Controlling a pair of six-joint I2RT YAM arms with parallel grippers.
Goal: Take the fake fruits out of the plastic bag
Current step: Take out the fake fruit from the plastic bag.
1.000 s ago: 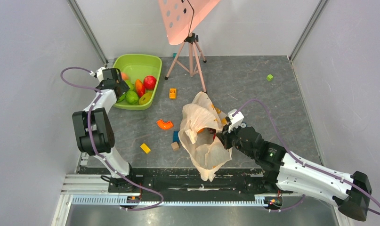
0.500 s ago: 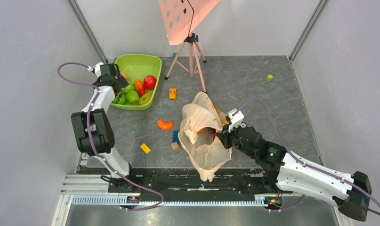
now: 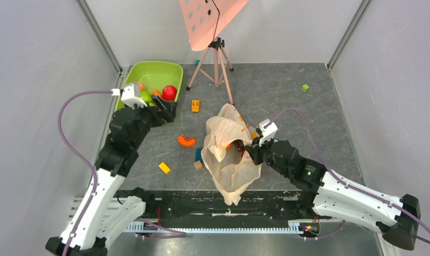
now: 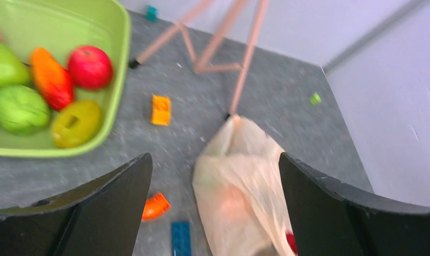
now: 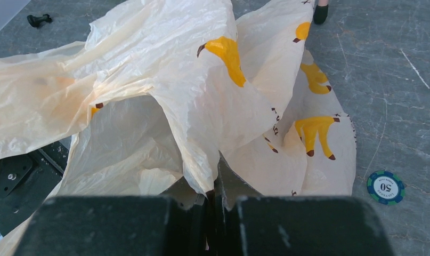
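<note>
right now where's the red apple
In the top view, the red apple lies in the green tub at the far left of the table, right next to an orange fruit.

The plastic bag [image 5: 164, 80] is thin, crinkly film, translucent with a soft sheen, and its printed marks are opaque. The fake fruits [image 4: 89, 66] are glossy moulded plastic. The tub [image 4: 95, 21] holding them is smooth plastic with a duller shine. The bench [image 5: 394, 64] is matt grey, stone-like and finely scratched. The jaws look matt black, faintly grainy
</note>
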